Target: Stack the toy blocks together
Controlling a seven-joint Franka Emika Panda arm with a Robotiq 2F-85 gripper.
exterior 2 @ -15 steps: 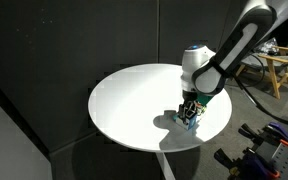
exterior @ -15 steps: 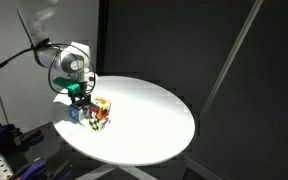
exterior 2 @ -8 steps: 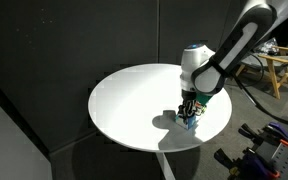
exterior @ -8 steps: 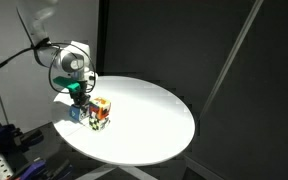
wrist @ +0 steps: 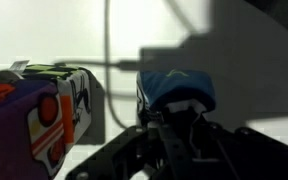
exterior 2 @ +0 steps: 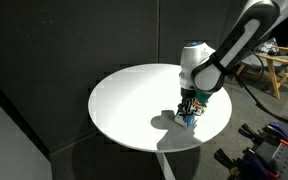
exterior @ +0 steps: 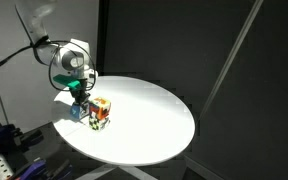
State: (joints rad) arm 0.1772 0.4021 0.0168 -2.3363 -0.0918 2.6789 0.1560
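The toy blocks sit near the edge of a round white table (exterior: 149, 125). In an exterior view an orange-red block (exterior: 102, 104) rests on top of another block (exterior: 100, 120). Just beside them stands the blue and white block (exterior: 75, 112), with my gripper (exterior: 78, 101) down over it. In the wrist view the blue block (wrist: 174, 86) lies between my gripper's (wrist: 174, 112) dark fingers, which are shut on it. To its left are the orange and purple block (wrist: 29, 125) and the one with green and dark marks (wrist: 72, 88). From the opposite side my gripper (exterior 2: 189, 110) hides most of the blocks.
The blocks are close to the table's rim (exterior 2: 199, 140). Black walls (exterior: 184, 50) surround the table. A wooden chair (exterior 2: 280, 62) and robot gear (exterior 2: 269, 140) stand beyond the table edge, and cables and equipment (exterior: 2, 140) lie below it.
The jaws have closed in on the blue block. The arm has hardly moved, and the two stacked blocks stay where they were.
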